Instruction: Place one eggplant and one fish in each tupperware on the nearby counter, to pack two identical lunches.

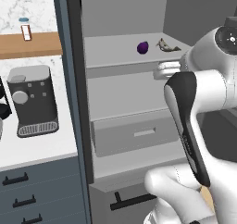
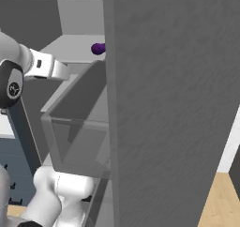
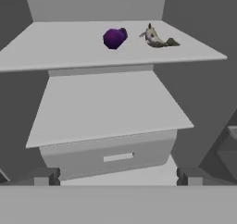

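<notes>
Left base view: open fridge cabinet; coffee machine (image 1: pixel 33 100) on the white counter (image 1: pixel 41 146) to its left. A drawer (image 1: pixel 134 135) sits below two grey shelves. In the right base view the open door (image 2: pixel 173 109) blocks most of the interior. Eggplant (image 3: pixel 114 37) and fish (image 3: pixel 156 39) lie near each other, apart, on the upper shelf (image 3: pixel 55 49). Gripper (image 3: pixel 118 176) spread wide, empty, well short of both, lower.

Eggplant (image 2: pixel 98 48) on grey shelf (image 2: pixel 70 48) — half hidden behind door (image 2: pixel 168 104).
</notes>
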You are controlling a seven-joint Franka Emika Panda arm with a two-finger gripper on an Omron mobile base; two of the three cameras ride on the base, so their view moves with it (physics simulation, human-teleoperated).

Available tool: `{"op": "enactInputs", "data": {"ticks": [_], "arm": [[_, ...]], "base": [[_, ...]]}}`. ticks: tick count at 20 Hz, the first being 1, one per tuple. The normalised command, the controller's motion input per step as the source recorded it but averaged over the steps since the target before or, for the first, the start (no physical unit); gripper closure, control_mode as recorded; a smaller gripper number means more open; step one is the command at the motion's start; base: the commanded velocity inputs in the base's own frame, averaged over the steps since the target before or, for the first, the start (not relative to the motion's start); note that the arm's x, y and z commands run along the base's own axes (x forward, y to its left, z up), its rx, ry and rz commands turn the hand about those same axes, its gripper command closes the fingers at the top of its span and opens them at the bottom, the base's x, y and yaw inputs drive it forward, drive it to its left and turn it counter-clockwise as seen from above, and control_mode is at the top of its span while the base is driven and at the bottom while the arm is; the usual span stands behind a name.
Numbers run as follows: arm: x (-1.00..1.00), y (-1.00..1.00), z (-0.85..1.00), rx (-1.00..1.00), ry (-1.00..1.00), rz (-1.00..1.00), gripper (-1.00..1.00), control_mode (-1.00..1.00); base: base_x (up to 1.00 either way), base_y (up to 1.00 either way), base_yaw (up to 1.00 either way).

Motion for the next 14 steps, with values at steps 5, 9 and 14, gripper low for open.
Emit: {"op": "enactInputs", "data": {"ticks": [5, 9, 14], "arm": [[0.38, -0.02, 0.09, 0.0, 0.0, -0.06, -1.0, -1.0], [0.4, -0.16, 0.0, 0.0, -0.02, -0.13, -1.0, -1.0], [0.42, -0.07, 0.0, 0.01, -0.01, -0.06, -1.0, -1.0]], "base": [[0.0, 0.0, 0.0], [0.0, 0.0, 0.0], [0.0, 0.0, 0.0]]}}
